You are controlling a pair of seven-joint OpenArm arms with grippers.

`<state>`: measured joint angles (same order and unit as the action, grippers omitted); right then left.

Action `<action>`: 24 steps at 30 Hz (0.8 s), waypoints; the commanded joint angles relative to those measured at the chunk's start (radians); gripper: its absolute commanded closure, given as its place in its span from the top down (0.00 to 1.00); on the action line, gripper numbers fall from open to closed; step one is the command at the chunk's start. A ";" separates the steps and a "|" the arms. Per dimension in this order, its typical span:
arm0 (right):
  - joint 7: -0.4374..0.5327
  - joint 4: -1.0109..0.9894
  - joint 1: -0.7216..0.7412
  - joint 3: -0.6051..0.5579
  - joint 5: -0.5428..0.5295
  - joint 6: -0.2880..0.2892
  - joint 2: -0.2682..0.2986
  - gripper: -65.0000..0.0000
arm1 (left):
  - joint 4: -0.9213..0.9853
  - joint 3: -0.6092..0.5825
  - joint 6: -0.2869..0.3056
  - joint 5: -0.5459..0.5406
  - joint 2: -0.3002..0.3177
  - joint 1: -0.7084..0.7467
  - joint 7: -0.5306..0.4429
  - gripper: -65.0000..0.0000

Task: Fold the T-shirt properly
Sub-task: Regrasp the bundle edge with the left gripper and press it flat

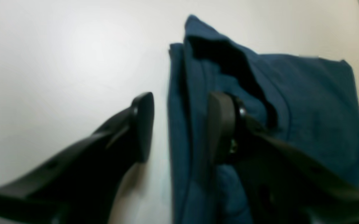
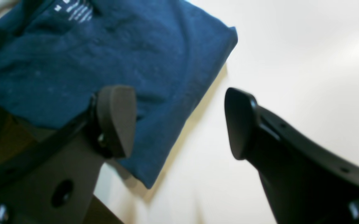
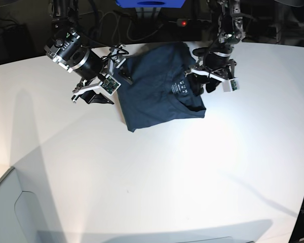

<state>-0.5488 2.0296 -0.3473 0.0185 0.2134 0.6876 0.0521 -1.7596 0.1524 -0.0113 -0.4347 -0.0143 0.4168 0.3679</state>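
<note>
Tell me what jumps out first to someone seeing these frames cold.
The dark navy T-shirt, folded into a rough rectangle at the far middle of the white table, with its small white neck label facing up. A black arm flanks it on each side: the left gripper stands open with one finger over the cloth's edge, and the right gripper hangs open across the opposite edge.
</note>
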 commanded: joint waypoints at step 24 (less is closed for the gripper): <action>0.023 0.016 -0.002 0.001 -0.013 0.011 0.001 0.66 | 0.023 -0.055 0.006 -0.010 0.007 0.041 -0.027 0.42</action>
<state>-0.5491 2.0296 -0.3500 0.0185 0.2138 0.6876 0.0521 -1.7218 0.0956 -0.0109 -0.4381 -0.0055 0.4568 0.3630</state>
